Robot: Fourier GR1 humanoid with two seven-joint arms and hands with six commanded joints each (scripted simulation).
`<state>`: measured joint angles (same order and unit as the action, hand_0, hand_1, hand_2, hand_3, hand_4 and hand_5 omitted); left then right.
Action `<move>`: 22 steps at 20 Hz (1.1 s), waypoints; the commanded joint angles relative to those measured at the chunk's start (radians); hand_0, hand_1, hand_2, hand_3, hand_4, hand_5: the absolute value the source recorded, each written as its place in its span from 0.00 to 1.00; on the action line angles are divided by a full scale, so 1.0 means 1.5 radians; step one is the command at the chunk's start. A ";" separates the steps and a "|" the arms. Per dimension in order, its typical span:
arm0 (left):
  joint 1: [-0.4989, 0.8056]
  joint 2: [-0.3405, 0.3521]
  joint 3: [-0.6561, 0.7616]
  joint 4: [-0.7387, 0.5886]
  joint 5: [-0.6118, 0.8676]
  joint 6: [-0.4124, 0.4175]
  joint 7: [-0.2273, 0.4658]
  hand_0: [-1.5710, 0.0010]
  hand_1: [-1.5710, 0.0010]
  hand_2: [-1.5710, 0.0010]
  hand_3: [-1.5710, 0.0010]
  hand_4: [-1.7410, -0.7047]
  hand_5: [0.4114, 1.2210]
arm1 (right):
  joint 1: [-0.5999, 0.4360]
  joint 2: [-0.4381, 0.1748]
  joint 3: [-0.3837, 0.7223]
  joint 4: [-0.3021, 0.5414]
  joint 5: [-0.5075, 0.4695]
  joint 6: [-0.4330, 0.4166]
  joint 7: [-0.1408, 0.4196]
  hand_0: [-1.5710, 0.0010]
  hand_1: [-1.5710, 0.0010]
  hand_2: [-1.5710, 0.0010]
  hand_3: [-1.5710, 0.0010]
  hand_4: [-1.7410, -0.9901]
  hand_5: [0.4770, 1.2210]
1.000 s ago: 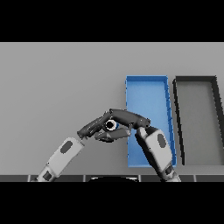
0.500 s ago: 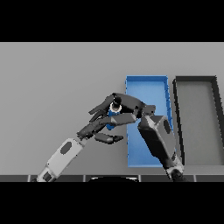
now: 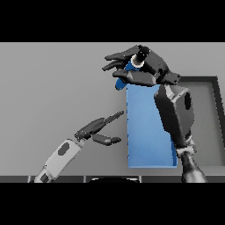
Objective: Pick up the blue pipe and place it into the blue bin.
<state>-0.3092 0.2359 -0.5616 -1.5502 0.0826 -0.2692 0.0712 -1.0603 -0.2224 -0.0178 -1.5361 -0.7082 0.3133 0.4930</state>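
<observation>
Our right hand (image 3: 147, 66) grips the blue pipe (image 3: 124, 75) above the blue bin (image 3: 147, 132); left hand (image 3: 99, 129) lies open

We see the grey worktop (image 3: 52, 88) lit evenly and softly, with no glare or bright spots. Shadows are barely there; the blue bin (image 3: 147, 132) floor looks flat and uniform. Edges stay straight, without distortion, and nothing seems more out of focus than the rest.

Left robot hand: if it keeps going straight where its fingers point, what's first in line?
The left robot hand points up-right toward the blue bin. Its left wall is probably the first contact, though depth is unclear from the head view.
</observation>
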 commanded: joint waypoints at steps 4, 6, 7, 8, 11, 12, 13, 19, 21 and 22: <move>0.009 0.003 -0.003 -0.013 -0.014 0.015 0.002 1.00 1.00 1.00 1.00 0.87 0.08 | 0.011 -0.037 -0.046 0.107 0.078 0.004 -0.010 0.00 0.00 0.00 0.00 0.32 1.00; -0.004 0.004 0.002 -0.003 -0.018 0.015 0.008 1.00 1.00 1.00 1.00 0.88 0.07 | 0.026 -0.049 -0.070 0.152 0.093 0.005 0.005 0.00 0.00 0.00 0.00 0.32 1.00; -0.001 0.007 0.003 -0.003 -0.019 0.015 0.004 1.00 1.00 1.00 1.00 0.88 0.07 | 0.043 -0.048 -0.080 0.164 0.105 -0.005 0.004 0.00 0.00 0.00 0.00 0.32 1.00; 0.003 0.011 0.004 0.000 -0.018 0.012 -0.002 1.00 1.00 1.00 1.00 0.88 0.06 | 0.062 -0.052 -0.085 0.175 0.123 -0.010 0.005 0.00 0.00 0.00 0.00 0.32 1.00; 0.005 0.014 0.006 -0.014 -0.011 0.011 0.000 1.00 1.00 1.00 1.00 0.88 0.06 | 0.109 -0.056 -0.106 0.206 0.145 -0.009 0.018 0.00 0.00 0.00 0.00 0.32 1.00; 0.000 0.014 0.006 -0.011 -0.015 0.014 0.003 1.00 1.00 1.00 1.00 0.88 0.06 | 0.134 -0.054 -0.106 0.204 0.157 -0.014 0.032 0.00 0.00 0.00 0.00 0.32 1.00; 0.006 0.018 0.003 -0.013 -0.018 0.011 -0.003 1.00 1.00 1.00 1.00 0.88 0.06 | 0.159 -0.047 -0.103 0.200 0.171 -0.022 0.039 0.00 0.00 0.00 0.00 0.32 1.00; 0.017 0.022 -0.001 -0.025 -0.019 0.011 0.003 1.00 1.00 1.00 1.00 0.88 0.07 | 0.281 -0.071 -0.041 0.195 0.194 -0.109 0.078 0.00 0.00 0.00 0.14 0.26 1.00; 0.009 0.017 0.000 -0.023 -0.016 0.012 0.009 1.00 1.00 1.00 1.00 0.88 0.07 | 0.316 -0.094 0.015 0.192 0.176 -0.127 0.078 0.00 0.00 0.00 0.25 0.23 1.00; 0.012 0.014 -0.005 -0.030 -0.016 0.013 0.014 1.00 1.00 1.00 1.00 0.88 0.08 | 0.331 -0.112 0.041 0.196 0.159 -0.134 0.078 0.00 0.00 0.00 0.34 0.18 1.00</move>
<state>-0.2904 0.2566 -0.5695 -1.5946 0.0589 -0.2502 0.0898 -0.5620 -0.3905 0.0440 -1.2422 -0.4690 0.1157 0.6096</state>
